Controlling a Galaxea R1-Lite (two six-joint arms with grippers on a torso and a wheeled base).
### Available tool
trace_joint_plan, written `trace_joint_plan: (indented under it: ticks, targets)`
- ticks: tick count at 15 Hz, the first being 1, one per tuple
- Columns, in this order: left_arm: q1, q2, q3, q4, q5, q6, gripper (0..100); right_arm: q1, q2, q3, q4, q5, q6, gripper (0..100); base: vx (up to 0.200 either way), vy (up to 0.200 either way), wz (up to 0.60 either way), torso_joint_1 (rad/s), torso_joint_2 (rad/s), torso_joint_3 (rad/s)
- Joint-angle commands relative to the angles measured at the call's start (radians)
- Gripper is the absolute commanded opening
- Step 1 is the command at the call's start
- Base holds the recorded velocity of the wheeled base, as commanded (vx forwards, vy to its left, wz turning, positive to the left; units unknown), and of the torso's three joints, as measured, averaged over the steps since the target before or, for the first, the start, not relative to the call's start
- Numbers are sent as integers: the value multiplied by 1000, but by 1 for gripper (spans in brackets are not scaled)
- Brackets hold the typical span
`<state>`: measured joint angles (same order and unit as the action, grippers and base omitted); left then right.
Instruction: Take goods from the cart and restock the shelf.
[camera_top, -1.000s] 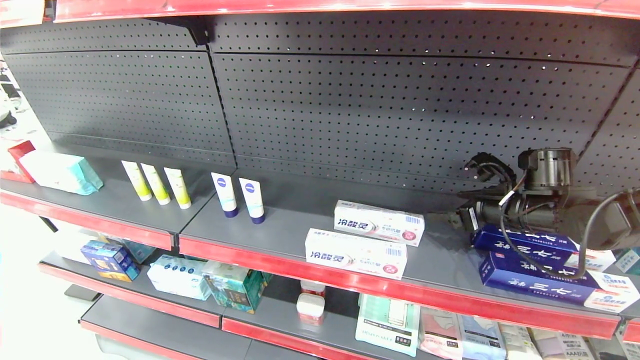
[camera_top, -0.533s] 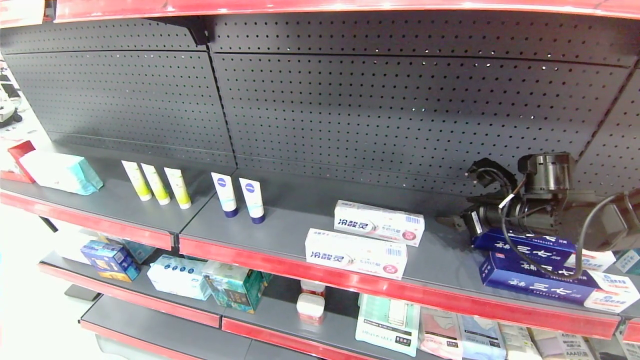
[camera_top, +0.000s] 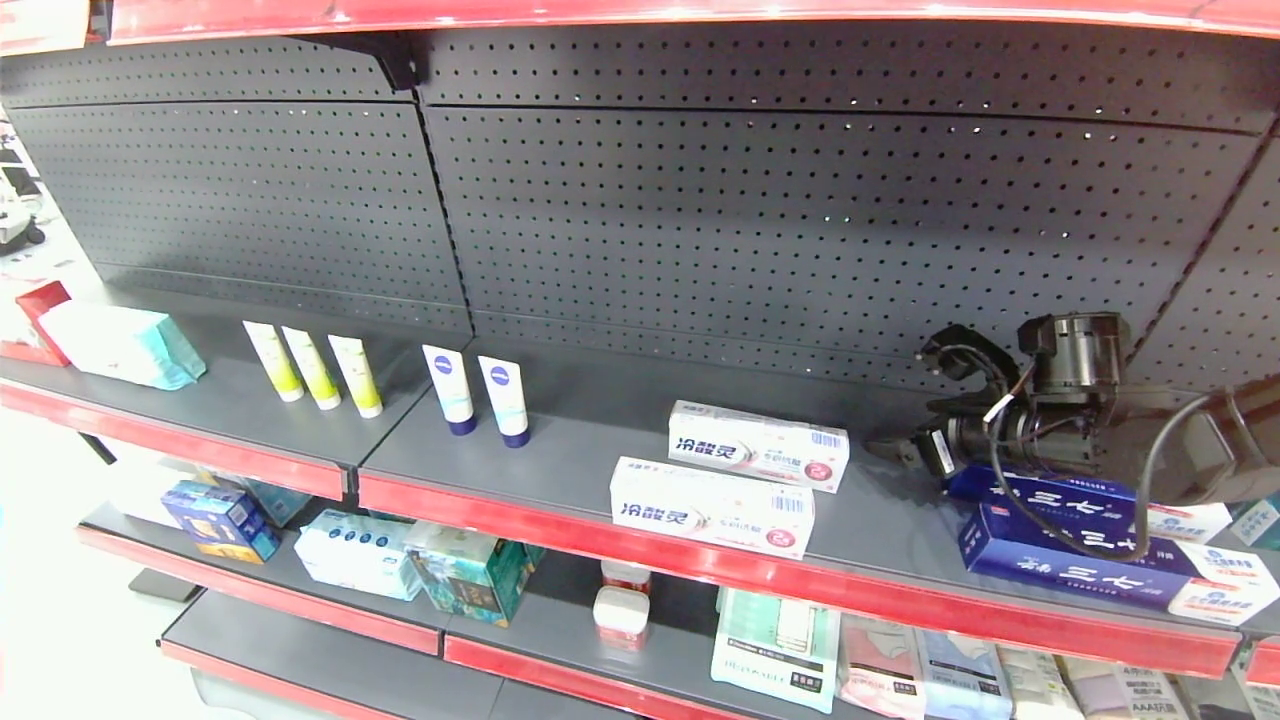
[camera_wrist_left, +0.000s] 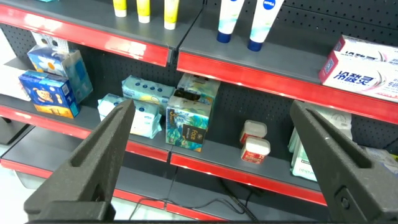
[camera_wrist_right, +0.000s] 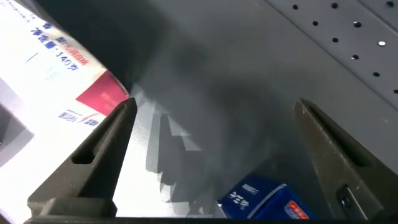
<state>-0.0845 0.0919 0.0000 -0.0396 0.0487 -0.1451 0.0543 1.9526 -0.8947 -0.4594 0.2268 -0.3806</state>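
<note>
While its fingers stand wide apart with nothing between them, the right claw (camera_top: 890, 446) hangs low over the shelf (camera_top: 600, 400). It sits between the white toothpaste boxes (camera_top: 757, 445) and the blue toothpaste boxes (camera_top: 1050, 492), the rear blue one lying just under its wrist. The left claw (camera_wrist_left: 211, 155) is likewise spread and empty, facing the lower shelves (camera_wrist_left: 236, 174). Farther left stand two white tubes (camera_top: 478, 395) and three yellow tubes (camera_top: 314, 368). By my judgement several goods are already placed, but much bare shelf remains, so more fetching looks needed.
</note>
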Motion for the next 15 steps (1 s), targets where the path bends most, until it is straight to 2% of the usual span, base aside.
trace_joint_plan:
  ticks: [1,15]
  targets:
    - [0,2,0,0,0,-1,100,6,2,0,-1,0,0,100,0,0,0,0,0,0]
    - [0,2,0,0,0,-1,100,55,5,-6,-1,-1,35,100,0,0,0,0,0,0]
